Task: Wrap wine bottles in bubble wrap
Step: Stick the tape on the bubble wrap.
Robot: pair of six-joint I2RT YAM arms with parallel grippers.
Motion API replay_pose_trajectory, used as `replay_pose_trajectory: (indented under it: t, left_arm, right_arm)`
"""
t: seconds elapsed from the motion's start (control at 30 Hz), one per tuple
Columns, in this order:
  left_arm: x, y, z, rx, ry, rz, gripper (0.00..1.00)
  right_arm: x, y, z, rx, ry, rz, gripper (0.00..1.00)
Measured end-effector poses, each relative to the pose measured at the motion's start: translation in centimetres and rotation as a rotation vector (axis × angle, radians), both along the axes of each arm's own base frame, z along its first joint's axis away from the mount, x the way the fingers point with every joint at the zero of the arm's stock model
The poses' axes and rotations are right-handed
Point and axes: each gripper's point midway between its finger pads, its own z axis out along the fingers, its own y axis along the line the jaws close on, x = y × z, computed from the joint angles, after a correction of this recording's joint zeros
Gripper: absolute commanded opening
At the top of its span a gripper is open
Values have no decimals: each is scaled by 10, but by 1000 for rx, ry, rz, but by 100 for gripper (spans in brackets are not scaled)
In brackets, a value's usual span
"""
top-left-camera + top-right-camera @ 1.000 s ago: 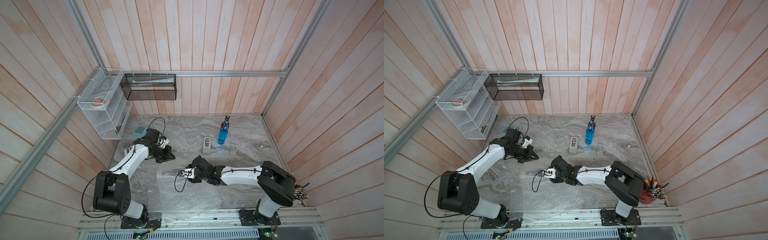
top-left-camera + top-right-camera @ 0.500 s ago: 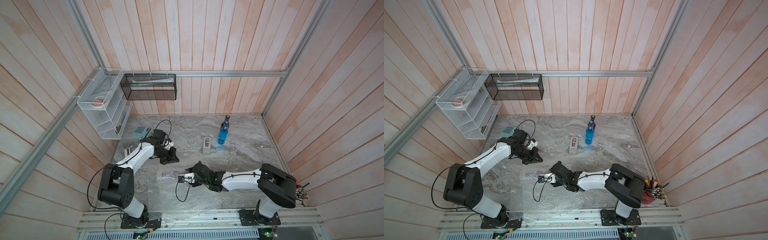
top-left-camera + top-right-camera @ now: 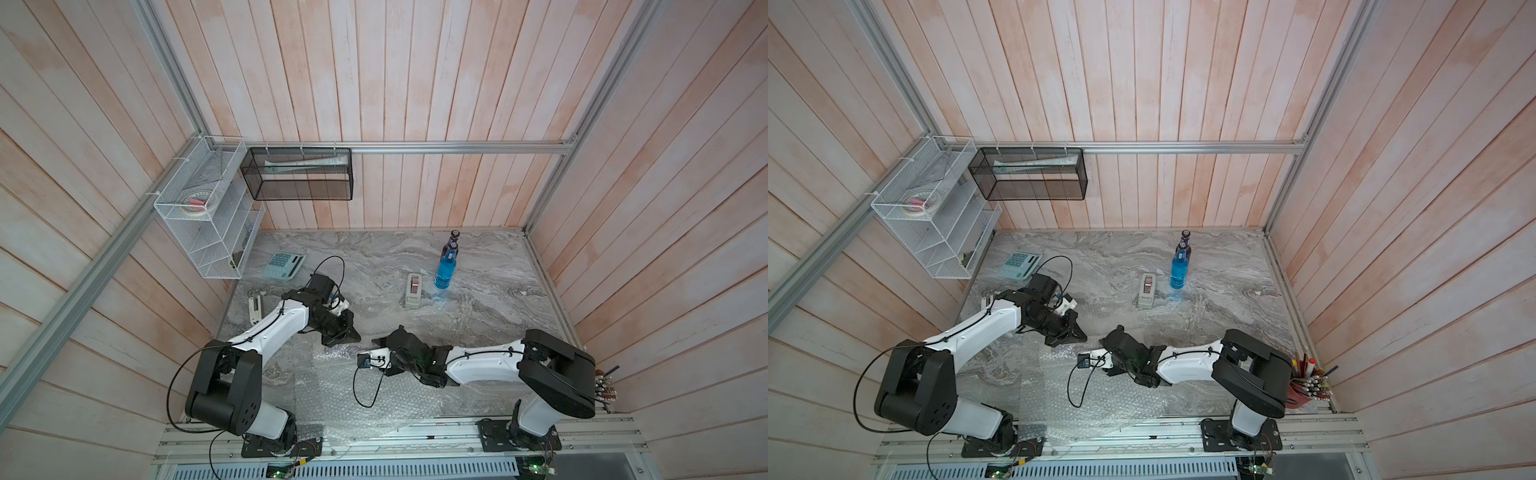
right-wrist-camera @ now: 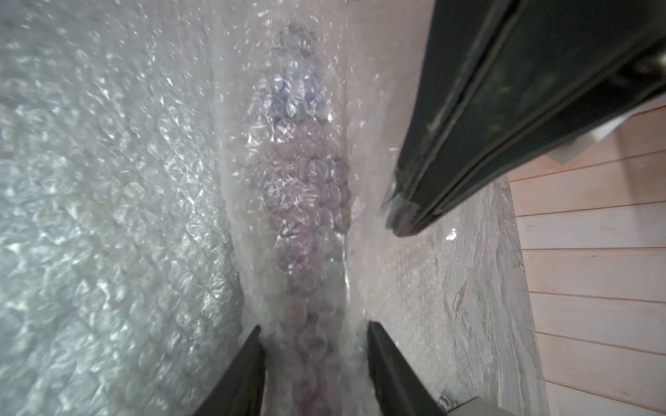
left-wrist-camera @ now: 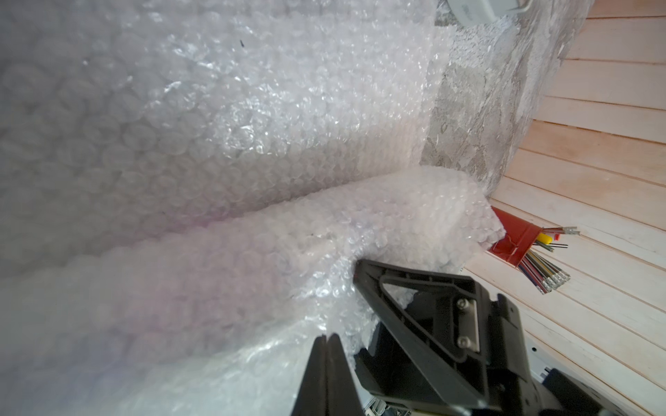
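A wine bottle of purple liquid (image 4: 306, 187) lies rolled inside the bubble wrap (image 3: 365, 399), a clear sheet spread near the table's front, also seen in a top view (image 3: 1100, 399). My right gripper (image 4: 313, 345) is shut on this wrapped roll, a finger on each side; it also shows in both top views (image 3: 380, 341) (image 3: 1105, 341). My left gripper (image 5: 327, 336) is shut, its tips against the bubble wrap (image 5: 252, 144) beside the roll, close to the right gripper (image 3: 351, 334). A blue wine bottle (image 3: 444, 270) and a purple one (image 3: 454, 240) stand upright at the back right.
A grey tape dispenser (image 3: 413, 291) sits left of the blue bottle. A calculator (image 3: 284, 266) and a stapler (image 3: 255, 307) lie at the back left. Wire shelves (image 3: 208, 216) hang on the left wall. A red pen cup (image 3: 1304, 390) stands at the front right.
My left gripper has moved back toward me and slightly rightward, ending close beside the right gripper. The right gripper has kept its hold on the roll and shifted only slightly.
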Motion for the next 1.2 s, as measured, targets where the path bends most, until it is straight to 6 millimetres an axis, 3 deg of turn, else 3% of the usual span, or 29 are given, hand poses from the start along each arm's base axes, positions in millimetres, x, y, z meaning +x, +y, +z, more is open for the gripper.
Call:
replay_pose_trajectory:
  t: [0.33, 1.2]
  left_arm:
    - [-19, 5, -11, 3, 38, 31, 0]
    - [-33, 6, -11, 9, 41, 57, 0]
  right_arm:
    - [-2, -2, 2, 20, 23, -12, 47]
    - [-8, 0, 2, 67, 120, -26, 47]
